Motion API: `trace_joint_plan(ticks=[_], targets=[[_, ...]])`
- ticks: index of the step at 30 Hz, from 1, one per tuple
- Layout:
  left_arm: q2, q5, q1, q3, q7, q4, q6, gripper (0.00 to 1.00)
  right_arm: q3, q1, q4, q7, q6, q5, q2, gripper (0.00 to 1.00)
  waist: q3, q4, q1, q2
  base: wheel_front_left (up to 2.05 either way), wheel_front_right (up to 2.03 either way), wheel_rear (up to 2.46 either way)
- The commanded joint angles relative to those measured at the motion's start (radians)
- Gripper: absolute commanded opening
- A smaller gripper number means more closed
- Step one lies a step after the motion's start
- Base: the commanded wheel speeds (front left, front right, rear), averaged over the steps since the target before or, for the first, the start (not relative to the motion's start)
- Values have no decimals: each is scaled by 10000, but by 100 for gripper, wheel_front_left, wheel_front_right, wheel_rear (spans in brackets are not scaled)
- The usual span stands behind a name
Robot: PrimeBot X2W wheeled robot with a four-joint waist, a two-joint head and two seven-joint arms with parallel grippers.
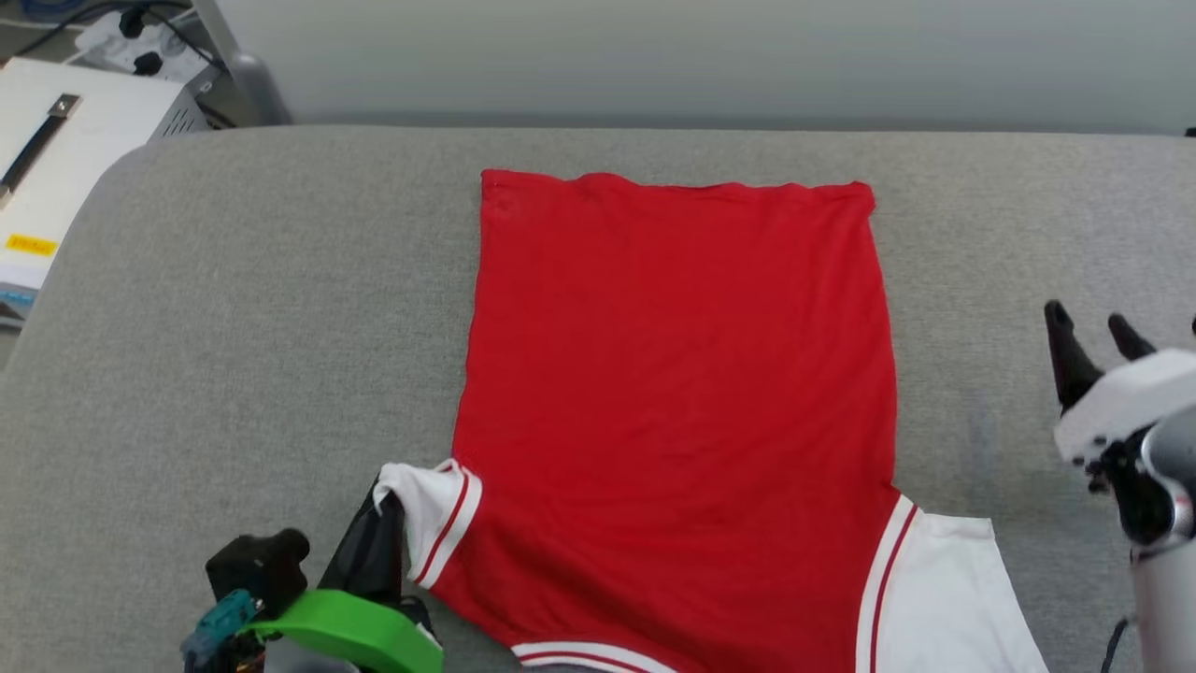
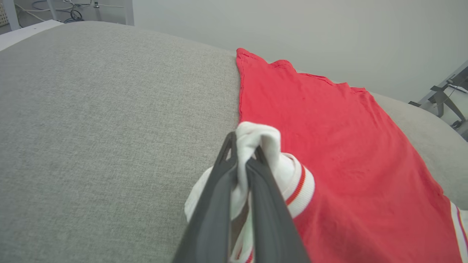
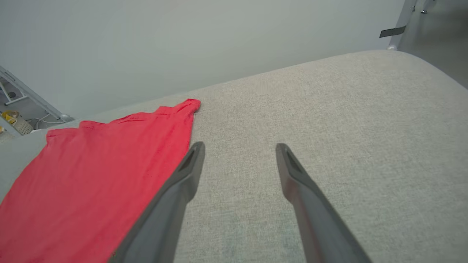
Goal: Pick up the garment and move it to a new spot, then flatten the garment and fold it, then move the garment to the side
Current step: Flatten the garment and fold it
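Observation:
The garment [image 1: 677,393], a red shirt with white sleeves, lies spread flat on the grey padded table [image 1: 234,355], hem toward the far edge. Its left white sleeve [image 2: 256,140] is bunched and lifted, pinched between the dark fingers of my left gripper [image 2: 244,144], which shows at the lower left of the head view as left gripper [image 1: 385,500]. The right sleeve [image 1: 944,598] lies flat on the table. My right gripper [image 1: 1089,327] hovers open to the right of the shirt, over bare table, with nothing between its fingers [image 3: 190,164]. The red body [image 3: 91,175] lies left of it.
A white box with a black handle [image 1: 56,159] and cables sit beyond the table's far left corner. A pale wall runs behind the table. Metal frame legs [image 2: 442,98] stand off the table's far side. Bare grey surface [image 3: 329,120] stretches left and right of the shirt.

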Motion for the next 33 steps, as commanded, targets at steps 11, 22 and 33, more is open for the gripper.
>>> trace_joint_plan(ticks=[11, 22, 33], targets=[[-703, 485, -1731, -532, -273, -242, -605, 0, 1256, -4891, 2846, 3549, -7, 237, -1710, 100, 2563, 1955, 1, 0, 0, 0, 0], [-1268, 784, -2583, -731, -415, -143, -1115, 0, 2207, -7071, 4403, 4970, -7, -241, -2244, 100, 3808, 2757, 1, 0, 0, 0, 0], [-1661, 959, -2631, -476, -449, 126, -1403, 0, 2907, -6435, 5827, 6681, -7, 113, -2145, 34, 4143, 2830, 1, 0, 0, 0, 0]])
